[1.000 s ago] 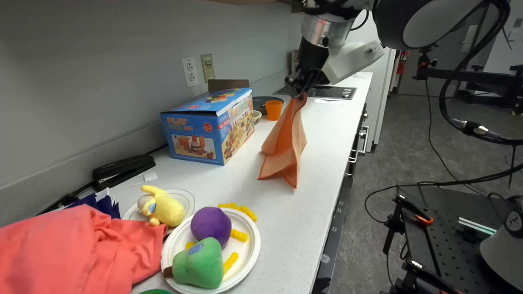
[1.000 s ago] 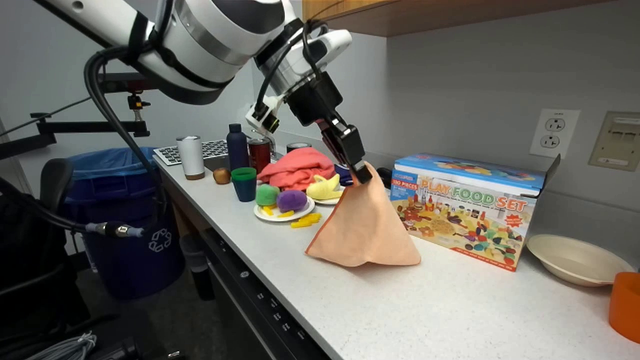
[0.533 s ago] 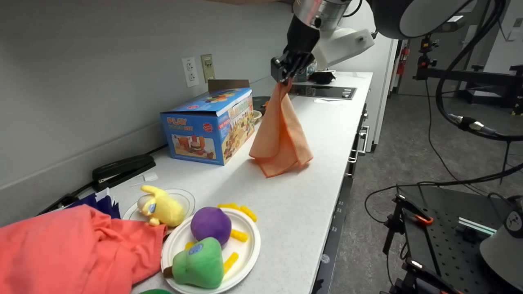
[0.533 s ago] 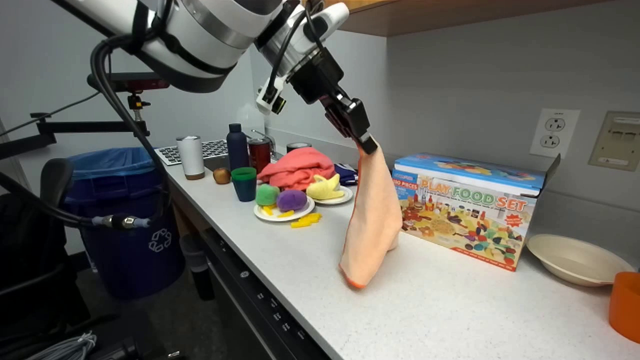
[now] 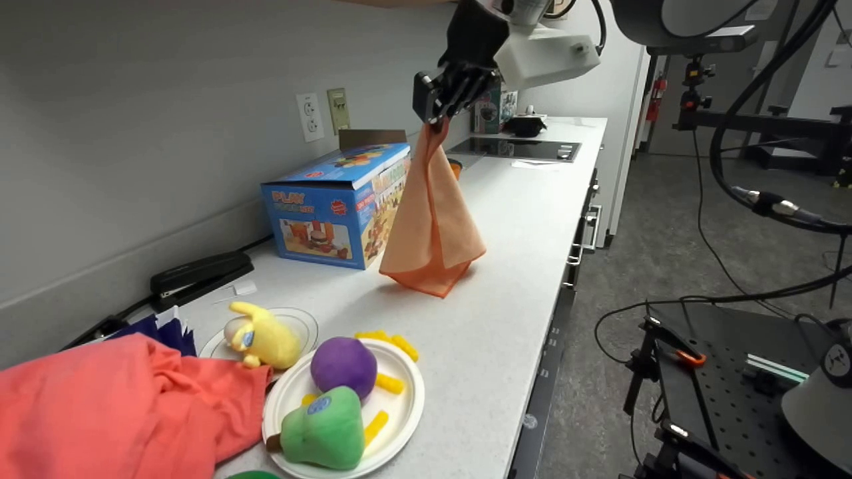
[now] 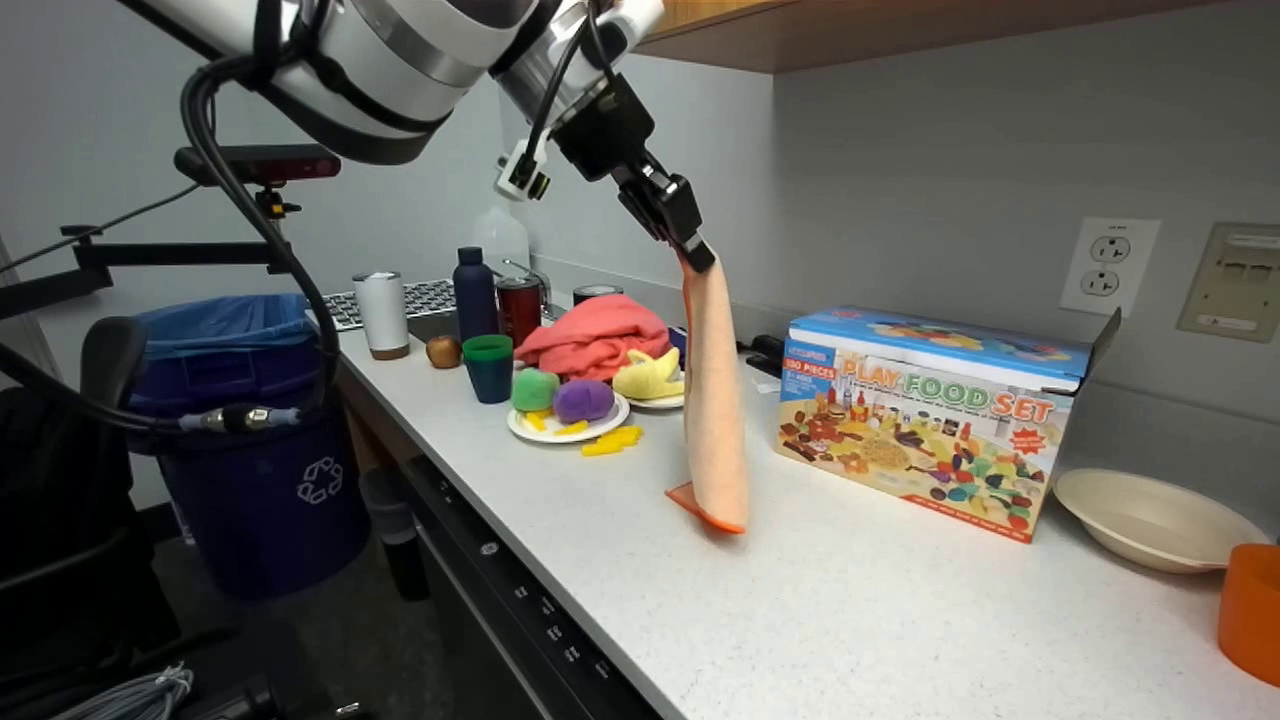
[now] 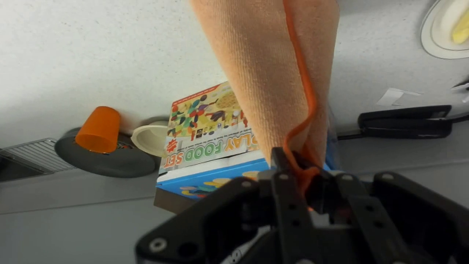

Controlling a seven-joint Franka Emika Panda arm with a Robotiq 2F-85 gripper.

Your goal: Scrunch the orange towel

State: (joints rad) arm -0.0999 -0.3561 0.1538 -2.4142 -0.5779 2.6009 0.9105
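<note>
The orange towel hangs from my gripper in folds, narrow at the top and wider below. In an exterior view the towel shows nearly edge-on, and the gripper is shut on its top end. Its lower edge is at or just above the counter; I cannot tell if it touches. In the wrist view the towel runs up from between the fingers of the gripper, with its darker orange hem folded between them. The pinched part is mostly hidden.
The toy box stands by the wall, close beside the towel. A bowl and an orange cup are beyond it. A plate with plush toys, yellow sticks and a red-coral cloth lie at the other end. A stapler is near the wall.
The gripper has risen and moved toward the plush toys' end, carrying the towel. The towel has been lifted and has swung, now hanging narrower in an exterior view.
</note>
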